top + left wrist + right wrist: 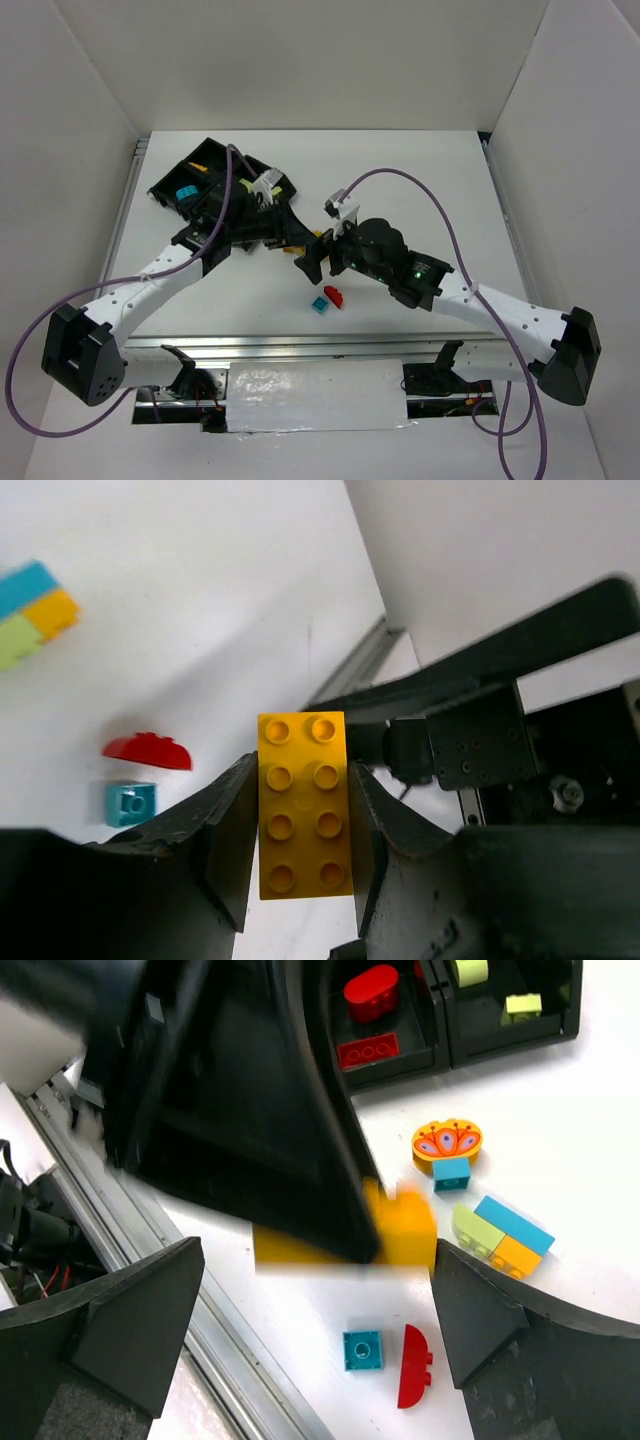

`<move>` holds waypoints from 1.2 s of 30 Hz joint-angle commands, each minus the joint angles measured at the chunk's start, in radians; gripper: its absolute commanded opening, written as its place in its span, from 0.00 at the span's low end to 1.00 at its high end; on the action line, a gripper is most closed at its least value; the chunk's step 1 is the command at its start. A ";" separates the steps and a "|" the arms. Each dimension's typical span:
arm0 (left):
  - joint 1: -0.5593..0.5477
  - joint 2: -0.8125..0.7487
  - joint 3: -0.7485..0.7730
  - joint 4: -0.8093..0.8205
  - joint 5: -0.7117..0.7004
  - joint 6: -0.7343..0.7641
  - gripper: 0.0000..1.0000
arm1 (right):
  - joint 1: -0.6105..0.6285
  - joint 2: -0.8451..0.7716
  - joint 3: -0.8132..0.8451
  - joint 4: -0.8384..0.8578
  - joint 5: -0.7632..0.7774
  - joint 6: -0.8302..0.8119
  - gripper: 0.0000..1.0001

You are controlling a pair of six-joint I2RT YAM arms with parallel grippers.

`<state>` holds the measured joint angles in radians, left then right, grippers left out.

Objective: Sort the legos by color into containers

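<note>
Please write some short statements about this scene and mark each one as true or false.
1. The left hand is shut on the yellow brick. True.
2. The right hand grips the red half-round piece. False: it is open, and that piece lies on the table.
3. Two red bricks lie in one compartment of the tray. True.
4. The small teal brick sits on top of the red half-round piece. False: it lies beside it on the table.
</note>
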<state>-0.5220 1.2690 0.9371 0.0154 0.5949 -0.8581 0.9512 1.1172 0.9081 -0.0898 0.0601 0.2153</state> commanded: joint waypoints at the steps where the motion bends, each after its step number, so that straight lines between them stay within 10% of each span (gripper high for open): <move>1: 0.060 0.004 0.115 -0.073 -0.159 0.045 0.00 | -0.006 0.010 0.002 -0.011 -0.055 0.005 1.00; 13: 0.310 0.260 0.504 -0.318 -0.797 0.073 0.00 | -0.025 -0.062 -0.049 -0.148 0.259 0.190 1.00; 24: 0.505 0.993 1.382 -0.511 -0.793 0.142 0.06 | -0.023 -0.244 -0.153 -0.194 0.182 0.223 1.00; 36: 0.557 1.078 1.327 -0.387 -0.692 0.087 0.44 | -0.026 -0.260 -0.152 -0.222 0.190 0.210 1.00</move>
<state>0.0319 2.3344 2.2517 -0.4175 -0.1165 -0.7628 0.9268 0.8623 0.7509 -0.3225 0.2474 0.4271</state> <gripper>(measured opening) 0.480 0.995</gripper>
